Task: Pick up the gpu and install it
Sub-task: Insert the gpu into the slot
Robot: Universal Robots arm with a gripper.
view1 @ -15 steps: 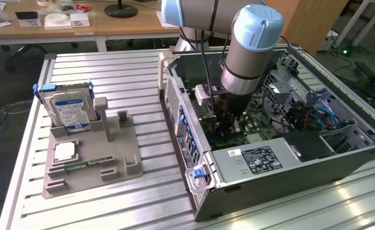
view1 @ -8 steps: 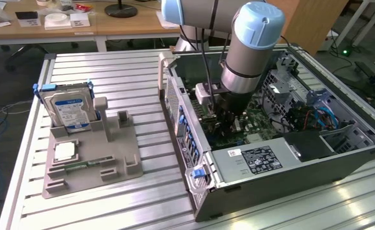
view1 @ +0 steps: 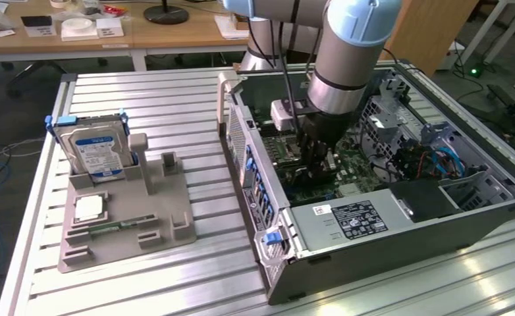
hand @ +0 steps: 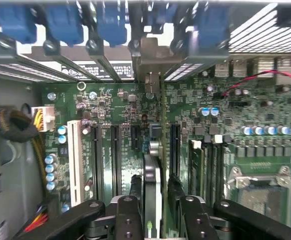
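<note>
We see the gpu [hand: 153, 175] only edge-on between the tool [hand: 154, 187] fingers, its fan hidden.

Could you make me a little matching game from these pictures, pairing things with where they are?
Things:
1. hard drive
2. gpu
3. computer case
4. grey holder tray

Places:
A. edge-on between the fingers of the claw, over the green board
B. lying open at the exterior view's right
C. flat on the slatted table
D. standing upright in the holder

Pairs: 1-D, 2-A, 3-B, 4-C
</note>
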